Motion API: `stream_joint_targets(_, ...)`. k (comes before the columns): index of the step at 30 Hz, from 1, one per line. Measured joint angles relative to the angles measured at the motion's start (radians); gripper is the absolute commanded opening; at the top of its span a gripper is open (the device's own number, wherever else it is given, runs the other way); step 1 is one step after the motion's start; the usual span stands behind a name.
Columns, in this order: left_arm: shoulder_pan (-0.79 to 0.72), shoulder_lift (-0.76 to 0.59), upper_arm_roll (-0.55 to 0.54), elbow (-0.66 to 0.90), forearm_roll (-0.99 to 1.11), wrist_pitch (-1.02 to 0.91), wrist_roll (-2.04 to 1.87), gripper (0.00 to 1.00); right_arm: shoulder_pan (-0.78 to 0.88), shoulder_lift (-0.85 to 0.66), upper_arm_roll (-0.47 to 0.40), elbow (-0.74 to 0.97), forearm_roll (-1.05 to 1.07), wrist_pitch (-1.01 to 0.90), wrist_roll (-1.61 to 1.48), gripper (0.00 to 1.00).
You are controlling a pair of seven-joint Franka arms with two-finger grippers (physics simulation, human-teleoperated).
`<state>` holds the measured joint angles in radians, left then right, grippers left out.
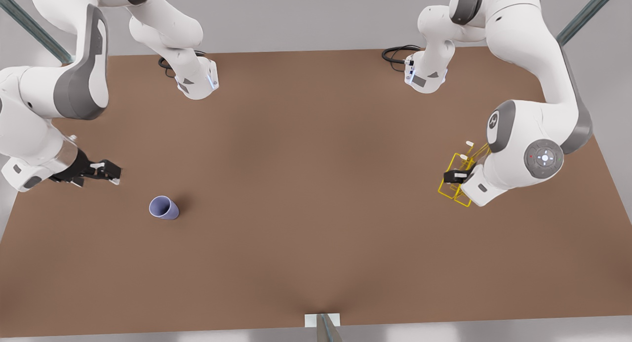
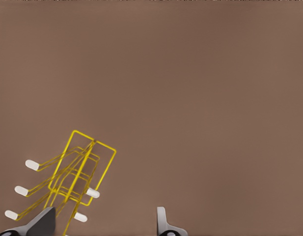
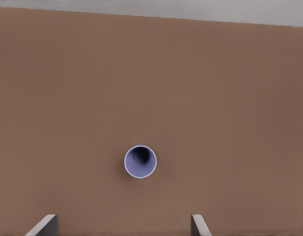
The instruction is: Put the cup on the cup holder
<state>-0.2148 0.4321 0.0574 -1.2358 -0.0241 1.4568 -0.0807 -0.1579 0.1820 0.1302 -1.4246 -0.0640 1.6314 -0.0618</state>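
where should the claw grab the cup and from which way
Grip the cup across its side wall near the rim, coming down from above. It stands upright and alone on the table, mouth open upward, as the right wrist view shows. It is round, so any angle works. The right claw, open, is close to it; the left claw, also open, is at the yellow rack.

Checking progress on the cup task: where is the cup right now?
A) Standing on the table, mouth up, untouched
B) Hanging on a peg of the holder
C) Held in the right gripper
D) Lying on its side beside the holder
A: the cup stands mouth up on the table, ahead of the open right gripper, far from the holder, which stands by the open left gripper.
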Motion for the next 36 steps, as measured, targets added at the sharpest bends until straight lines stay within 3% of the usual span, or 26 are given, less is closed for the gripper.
stream_joint_targets(7, -0.001, -0.002, -0.004, -0.008, -0.016, -0.005, -0.014, 1.00, -0.023, -0.001, 0.012, -0.096, 0.012, -0.017, -0.018, 1.00)
stream_joint_targets(15, 0.011, 0.002, -0.005, -0.014, -0.035, -0.064, -0.046, 1.00, -0.016, 0.165, 0.021, -0.043, 0.054, 0.018, -0.026, 1.00)
stream_joint_targets(22, 0.002, 0.007, -0.006, -0.015, -0.037, -0.079, -0.092, 1.00, 0.064, 0.167, 0.078, -0.130, 0.064, 0.140, 0.023, 1.00)
stream_joint_targets(36, -0.013, 0.017, -0.008, -0.015, -0.037, -0.085, -0.174, 1.00, 0.032, 0.162, 0.092, -0.331, 0.056, 0.444, 0.127, 1.00)
